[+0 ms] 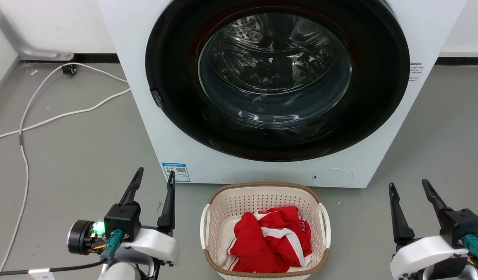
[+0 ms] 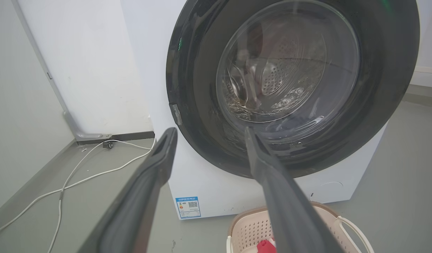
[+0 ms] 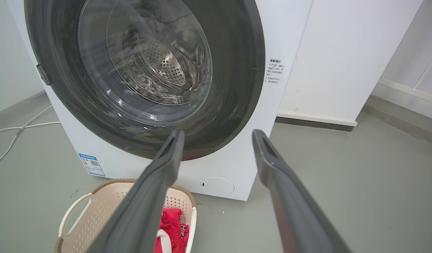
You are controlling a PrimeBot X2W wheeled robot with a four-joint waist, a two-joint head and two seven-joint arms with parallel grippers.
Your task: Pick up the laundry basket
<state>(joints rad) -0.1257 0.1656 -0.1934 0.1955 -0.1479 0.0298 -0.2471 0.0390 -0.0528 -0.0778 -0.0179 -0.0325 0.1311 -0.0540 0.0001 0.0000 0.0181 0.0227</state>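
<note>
Here we are, facing the white washing machine (image 1: 137,77), its big dark round door (image 1: 176,97) shut and the steel drum gleaming through the glass. The laundry basket (image 1: 258,202) sits on the grey floor (image 1: 87,155) right in front of the washing machine, below the door and just clear of the front panel. It stands upright, brown rim up and a white handle on each side. Inside lies a crumpled red garment with white stripes (image 1: 270,237).

Our left pincer (image 1: 155,171) hangs in front of the washing machine's left bottom corner, near the blue label (image 1: 176,172). Its two dark fingers are spread wide and hold nothing, as the left wrist view confirms (image 2: 210,130), with the basket (image 2: 251,228) peeking in at the bottom.

Our right pincer (image 1: 407,184) hangs off the washing machine's right bottom corner, fingers equally far apart and empty. We see the same gap in the right wrist view (image 3: 218,131), with the basket (image 3: 96,214) low in that picture. Neither pincer touches the basket.

A white cable (image 1: 67,114) snakes over the floor to the left of the washing machine.
</note>
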